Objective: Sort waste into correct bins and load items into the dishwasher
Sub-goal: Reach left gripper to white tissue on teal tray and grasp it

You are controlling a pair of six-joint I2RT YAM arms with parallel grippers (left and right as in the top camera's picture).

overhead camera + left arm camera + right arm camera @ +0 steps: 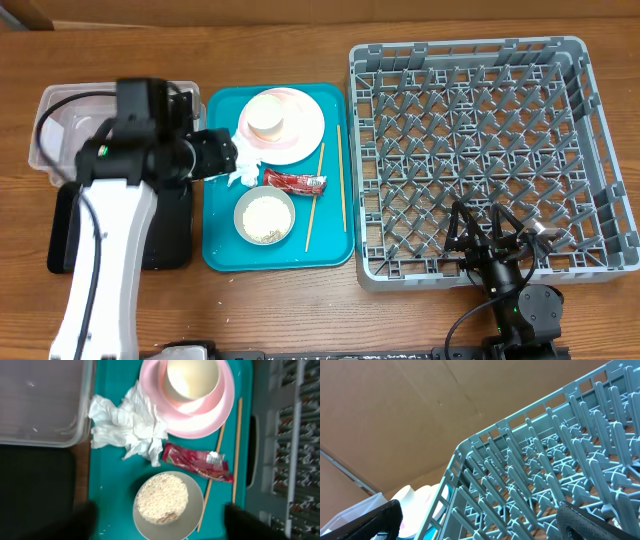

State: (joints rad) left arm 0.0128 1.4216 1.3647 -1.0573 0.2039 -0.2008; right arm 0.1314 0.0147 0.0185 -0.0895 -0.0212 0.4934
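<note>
The crumpled white napkin (241,170) (127,422) lies on the teal tray's left side. The red wrapper (295,181) (197,460) lies beside it. A grey-green bowl (265,216) (195,510) holds white rice scraps (161,497). The cream cup (268,118) (192,380) sits in what looks like a pink bowl (167,402) on the pink plate (300,135) (210,422). Two chopsticks (314,195) (236,445) lie at the tray's right. My left gripper (225,155) (160,527) is open and empty, hovering next to the napkin. My right gripper (487,240) (480,520) is open and empty over the grey dish rack (490,150) (545,470).
The teal tray (222,235) (110,485) sits between the bins and the rack. The clear tub (60,130) (40,400) stands at far left, with the black tray (165,230) (35,490) in front of it. The left arm crosses over the black tray.
</note>
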